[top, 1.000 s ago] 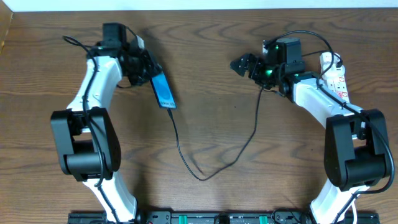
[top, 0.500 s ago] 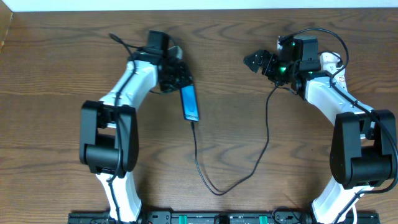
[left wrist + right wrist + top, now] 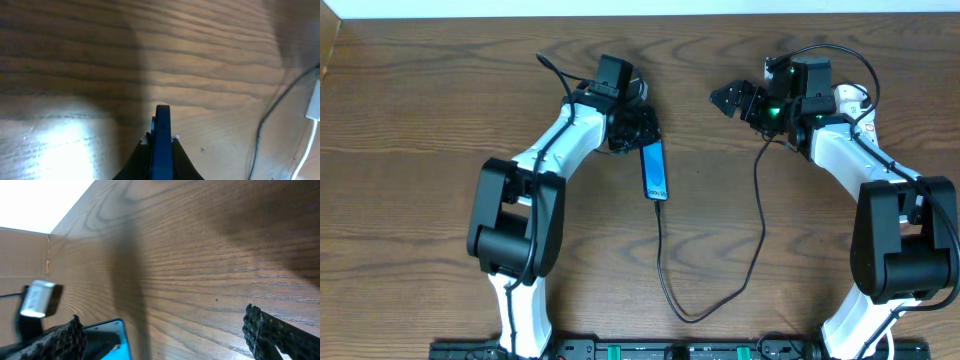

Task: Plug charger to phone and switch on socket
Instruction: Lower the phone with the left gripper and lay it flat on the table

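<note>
Nearest the base, the charger (image 3: 695, 317) lies in a slack loop on the table. One end meets the lower edge of the phone (image 3: 655, 172) and appears seated. The left gripper (image 3: 642, 138) is clamped across the phone's upper end, probably to position it without straining the cable. Farther off, the right gripper (image 3: 728, 100) stands spread and empty. It is near the socket (image 3: 866, 120), which its arm partly hides, so the switch position is unreadable.

Phone (image 3: 655, 171) blue; charger cable (image 3: 760, 230) black; table (image 3: 420, 120) brown, wood-grained; socket (image 3: 850, 95) seemingly white, mostly hidden.
</note>
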